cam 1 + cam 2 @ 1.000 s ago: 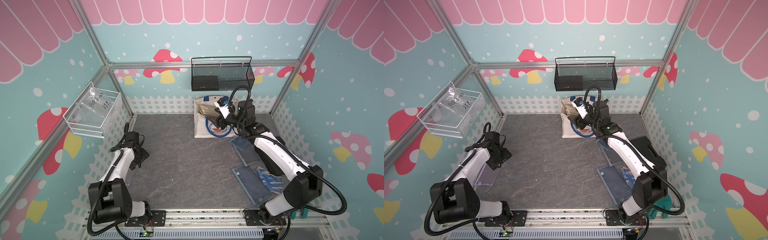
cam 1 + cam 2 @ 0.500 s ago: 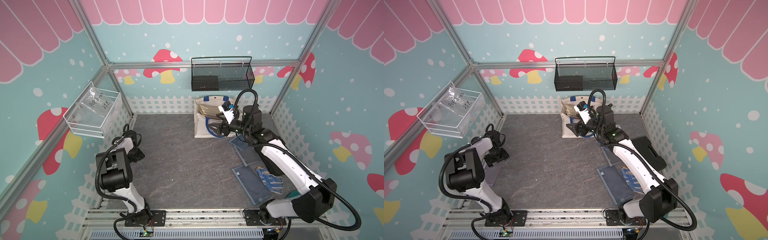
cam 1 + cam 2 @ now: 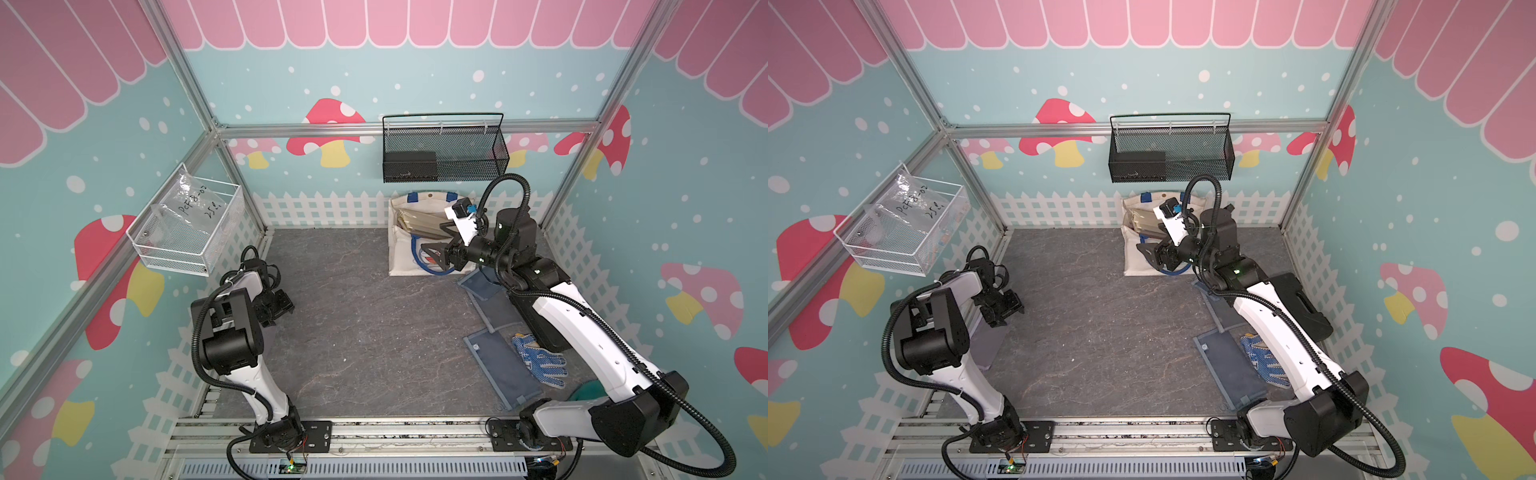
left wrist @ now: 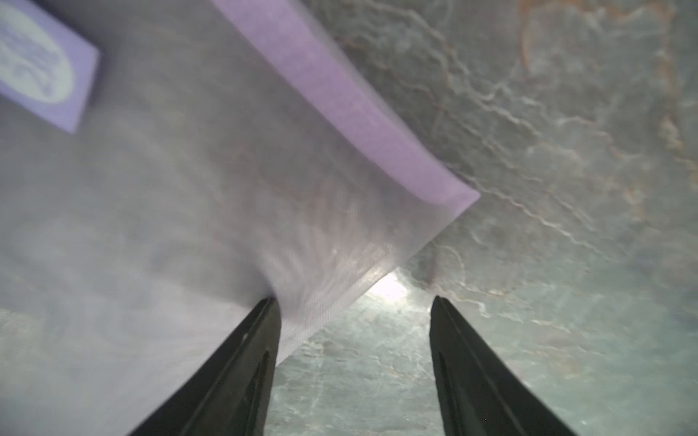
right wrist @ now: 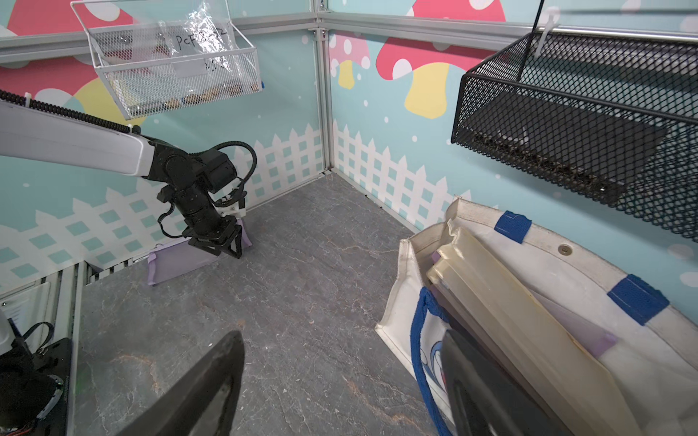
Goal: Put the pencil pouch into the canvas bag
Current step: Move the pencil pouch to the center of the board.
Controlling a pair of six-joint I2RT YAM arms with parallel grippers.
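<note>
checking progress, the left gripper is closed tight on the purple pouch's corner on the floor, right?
Not quite. In the left wrist view the left gripper is open: one finger touches the purple pouch corner, which lies on the floor, ungrasped.

- The walls (image 3: 415, 75) are light teal with white dots, red mushrooms and a pink scalloped top border.
- A white picket fence print (image 3: 316, 208) runs along the bottom of the walls.
- The floor (image 3: 365, 324) is grey with a marble-like pattern.
- Aluminium frame bars (image 3: 1142, 124) stand in the corners.
</note>
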